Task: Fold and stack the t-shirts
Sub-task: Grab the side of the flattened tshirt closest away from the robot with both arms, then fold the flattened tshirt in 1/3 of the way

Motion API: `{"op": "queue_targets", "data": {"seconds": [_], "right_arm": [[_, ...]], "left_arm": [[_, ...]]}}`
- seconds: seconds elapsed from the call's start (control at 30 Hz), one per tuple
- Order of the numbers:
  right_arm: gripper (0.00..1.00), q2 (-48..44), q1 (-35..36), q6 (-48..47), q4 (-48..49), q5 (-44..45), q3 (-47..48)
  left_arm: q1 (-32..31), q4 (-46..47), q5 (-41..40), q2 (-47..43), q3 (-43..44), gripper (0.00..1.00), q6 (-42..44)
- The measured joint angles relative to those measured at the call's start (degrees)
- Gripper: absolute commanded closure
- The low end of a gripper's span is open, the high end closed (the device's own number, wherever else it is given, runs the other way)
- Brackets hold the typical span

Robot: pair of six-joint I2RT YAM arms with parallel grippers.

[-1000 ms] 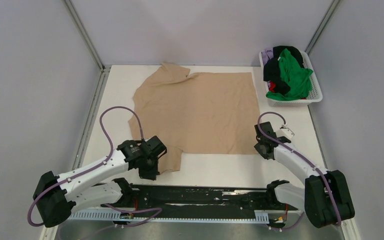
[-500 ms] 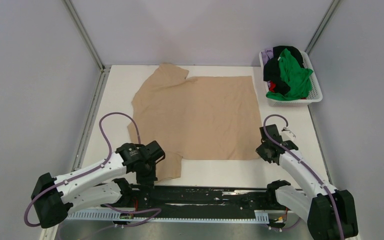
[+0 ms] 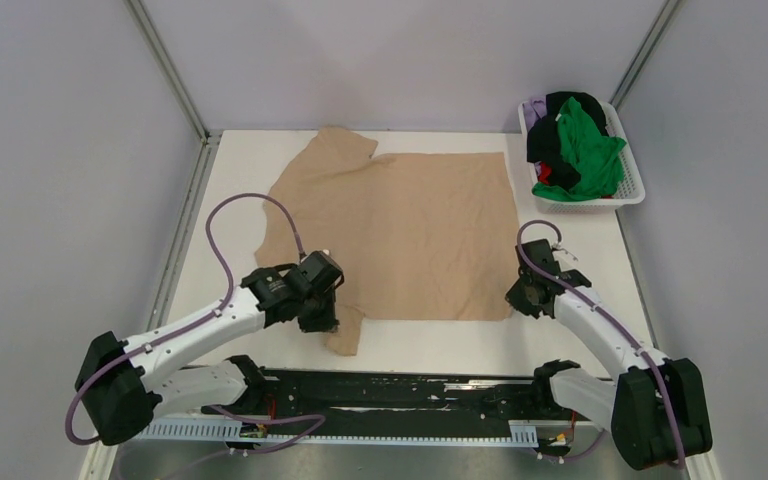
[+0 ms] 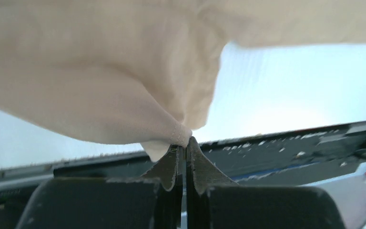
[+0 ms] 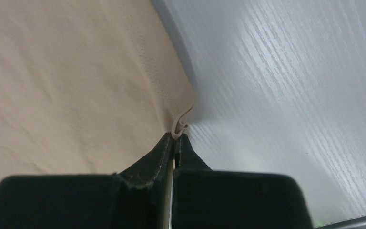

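Since half a second ago: left gripper (image 3: 322, 318) has come up off the near table edge and moved farther in and right, carrying the near-left sleeve (image 3: 346, 336) of the tan shirt (image 3: 400, 235) with it. That sleeve now hangs as a narrower, bunched flap. Left jaws pressed together on a hemmed fold of the tan cloth, which the wrist view shows draped above them and lifted off the surface. Right gripper (image 3: 516, 296) has edged slightly left, at the shirt's near-right corner. Its jaws are closed tight, pinching a small curl of hem right at the table (image 3: 240, 180). Rest of the tan shirt lies spread flat across the middle of the table, one sleeve toward the far-left corner, outline little changed. White latticed basket (image 3: 632, 172) sits at the far right, on the table's corner, unmoved. In it, heaped: a green shirt (image 3: 585, 150) on top, a black shirt (image 3: 550, 135) beside and under it, a scrap of red cloth (image 3: 545, 172) showing low, and pale purple cloth (image 3: 533, 107) at the far-left rim.
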Motion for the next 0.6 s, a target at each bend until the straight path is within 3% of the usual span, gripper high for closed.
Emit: {"op": "queue_targets", "data": {"seconds": [0.33,0.6], "right_arm": [[1.00,6.8,-0.1,-3.3,1.8,0.0,9.1],[1.00,15.4,-1.8,-4.3,1.9,1.2,16.9]], "left_arm": [[15.2,11.9,-2.3,5.9,8.0,1.00,8.5],[23.7,15.4,-3.4,18.1,18.5,1.00,13.1]]}}
